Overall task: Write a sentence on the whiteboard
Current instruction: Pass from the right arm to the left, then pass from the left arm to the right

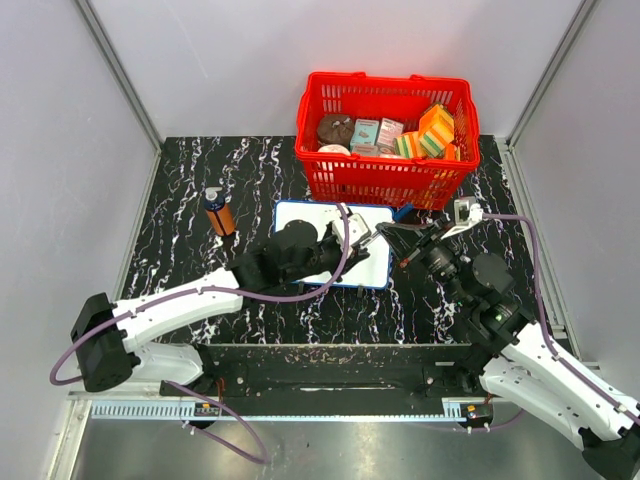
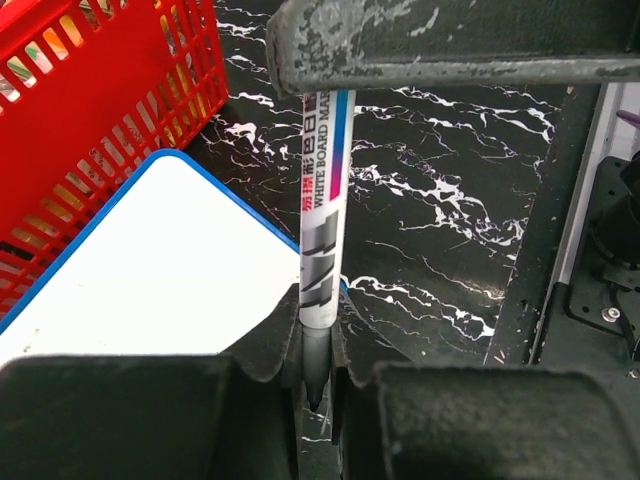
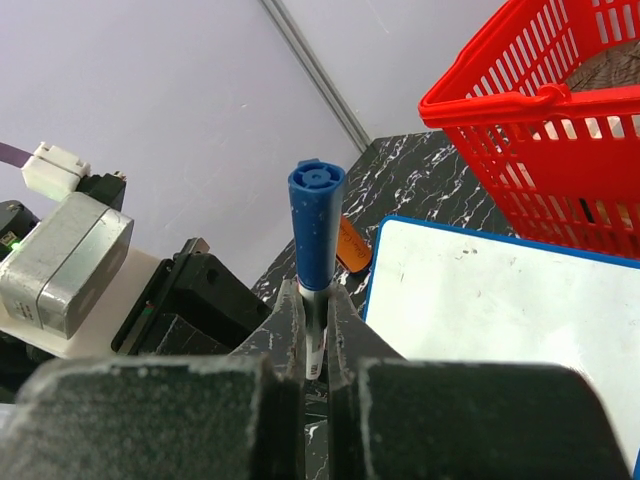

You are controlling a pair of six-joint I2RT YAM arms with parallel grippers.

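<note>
**Two grippers clamped on one capped marker: where the step may fail**

The left gripper (image 2: 315, 350) is closed tight on the narrow grey end of a white-barrelled whiteboard marker (image 2: 322, 220) with a blue-and-pink stripe. The right gripper (image 3: 315, 320) is closed tight on the same barrel, just short of the ribbed blue plastic cap (image 3: 317, 225), which stands out beyond its fingertips. Below and beside both sets of fingers lies the flat white whiteboard (image 1: 303, 218) with a thin blue frame. The parts of it in view are blank, so no word of the sentence is written yet. Beyond the board from the fingers stands a red plastic mesh basket (image 1: 380, 185). Board and basket rest on a black, white-veined marbled tabletop (image 1: 180, 260).

Likely failures:
- With both arms locked to one rigid pen, an off-axis pull may twist it out of the slim left-hand hold and drop it.
- A cap left on would lay down no ink.
- A wide stroke toward the basket could strike it.
</note>
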